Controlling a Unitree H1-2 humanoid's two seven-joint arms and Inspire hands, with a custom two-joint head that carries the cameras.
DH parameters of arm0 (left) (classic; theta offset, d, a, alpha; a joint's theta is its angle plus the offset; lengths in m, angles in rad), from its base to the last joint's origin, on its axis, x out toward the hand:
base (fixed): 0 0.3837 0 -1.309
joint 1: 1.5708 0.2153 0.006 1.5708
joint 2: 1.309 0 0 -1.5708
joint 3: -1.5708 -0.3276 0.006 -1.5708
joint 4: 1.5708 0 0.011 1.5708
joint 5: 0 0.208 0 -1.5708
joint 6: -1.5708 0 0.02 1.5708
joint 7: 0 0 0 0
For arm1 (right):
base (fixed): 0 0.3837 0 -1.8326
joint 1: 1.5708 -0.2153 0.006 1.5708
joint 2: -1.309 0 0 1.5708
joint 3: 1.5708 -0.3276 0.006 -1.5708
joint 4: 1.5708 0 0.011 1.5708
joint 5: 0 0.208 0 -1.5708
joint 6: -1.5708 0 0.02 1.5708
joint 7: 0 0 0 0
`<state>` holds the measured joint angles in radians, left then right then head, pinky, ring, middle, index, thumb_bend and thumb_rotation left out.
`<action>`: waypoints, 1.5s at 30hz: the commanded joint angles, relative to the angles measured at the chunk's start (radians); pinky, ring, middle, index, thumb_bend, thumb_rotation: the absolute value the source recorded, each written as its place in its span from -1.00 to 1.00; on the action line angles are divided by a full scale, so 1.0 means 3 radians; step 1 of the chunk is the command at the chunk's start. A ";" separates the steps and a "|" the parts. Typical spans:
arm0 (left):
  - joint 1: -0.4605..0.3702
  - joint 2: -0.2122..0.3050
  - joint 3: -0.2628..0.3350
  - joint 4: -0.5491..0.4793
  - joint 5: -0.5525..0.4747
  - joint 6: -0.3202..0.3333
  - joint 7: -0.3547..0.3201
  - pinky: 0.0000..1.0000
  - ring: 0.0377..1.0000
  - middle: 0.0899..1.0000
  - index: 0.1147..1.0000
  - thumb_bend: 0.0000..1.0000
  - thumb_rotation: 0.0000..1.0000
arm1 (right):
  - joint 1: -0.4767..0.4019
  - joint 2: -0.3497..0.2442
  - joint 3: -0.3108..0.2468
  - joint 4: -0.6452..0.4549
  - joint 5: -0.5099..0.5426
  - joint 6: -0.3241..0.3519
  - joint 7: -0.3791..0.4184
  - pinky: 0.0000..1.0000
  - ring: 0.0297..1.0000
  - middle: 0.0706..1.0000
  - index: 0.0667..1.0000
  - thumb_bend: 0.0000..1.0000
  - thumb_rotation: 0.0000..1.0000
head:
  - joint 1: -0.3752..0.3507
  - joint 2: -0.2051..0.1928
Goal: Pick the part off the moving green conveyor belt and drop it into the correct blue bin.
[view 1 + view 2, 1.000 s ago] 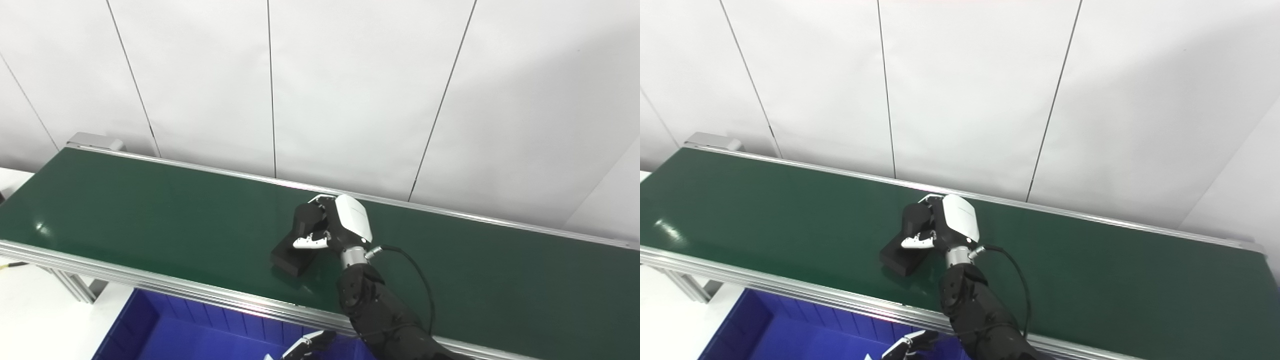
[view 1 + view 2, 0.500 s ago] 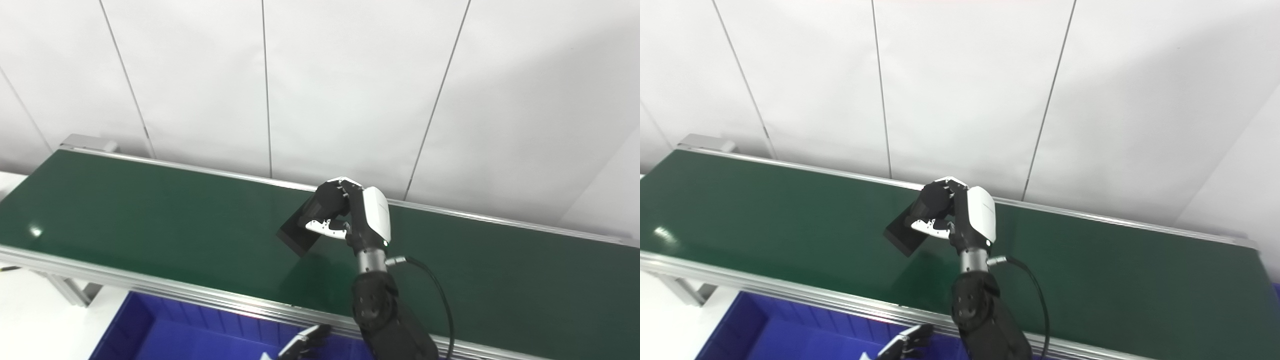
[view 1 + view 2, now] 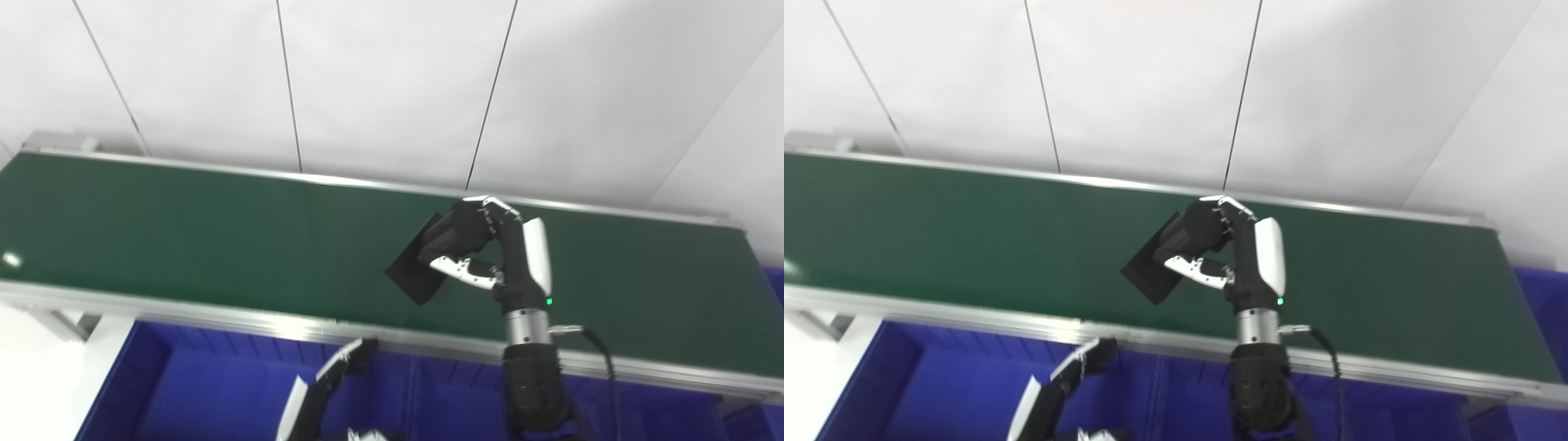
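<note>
My right hand [image 3: 484, 251] is shut on a black rectangular block [image 3: 415, 272] and holds it tilted in the air above the green conveyor belt [image 3: 184, 239]. The block also shows in the right eye view [image 3: 1151, 272], sticking out down and left from the fingers. My left hand [image 3: 324, 380] is low at the picture's bottom, over the blue bin [image 3: 202, 392], with its fingers stretched out and holding nothing.
The belt's near metal rail [image 3: 184, 312] runs between the belt and the blue bin. A second blue bin edge [image 3: 1540, 288] shows past the belt's right end. A white panelled wall [image 3: 380, 86] stands behind the belt.
My right hand has lifted the block off the belt and raised it. The camera has shifted, so the bins show more. My left hand has come further into view.
</note>
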<state>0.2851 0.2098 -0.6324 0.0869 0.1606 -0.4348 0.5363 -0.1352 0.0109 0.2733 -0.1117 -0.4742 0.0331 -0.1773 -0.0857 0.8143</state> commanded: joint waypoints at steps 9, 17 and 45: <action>0.0153 -0.0080 0.0398 -0.0327 -0.0153 -0.0116 -0.0522 0.55 0.63 0.62 0.64 0.56 -0.28 | 0.0726 -0.0367 -0.0167 -0.0917 0.0082 0.0348 0.0549 -0.38 -0.30 -0.11 0.07 0.00 -1.00 | -0.0122 0.0210; 0.0213 -0.0203 0.0713 -0.0417 -0.0246 -0.0114 -0.0895 0.55 0.64 0.63 0.63 0.59 -0.26 | 0.1078 -0.0505 -0.0233 -0.0995 0.0080 0.0572 0.0792 -0.36 -0.30 -0.10 0.07 0.00 -1.00 | -0.0248 0.0334; 0.0138 -0.0392 0.1280 -0.0371 -0.0258 -0.0107 -0.1531 0.54 0.64 0.64 0.62 0.62 -0.22 | 0.0936 -0.0597 0.0157 -0.0344 -0.0571 0.1062 0.1095 0.15 0.39 0.60 0.57 0.33 -0.63 | -0.0364 0.0299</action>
<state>0.3368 0.0951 -0.2537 -0.0156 0.0842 -0.4350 0.0947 0.1574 -0.1604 0.3155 -0.1831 -0.6364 0.3453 0.1453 -0.1963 0.9050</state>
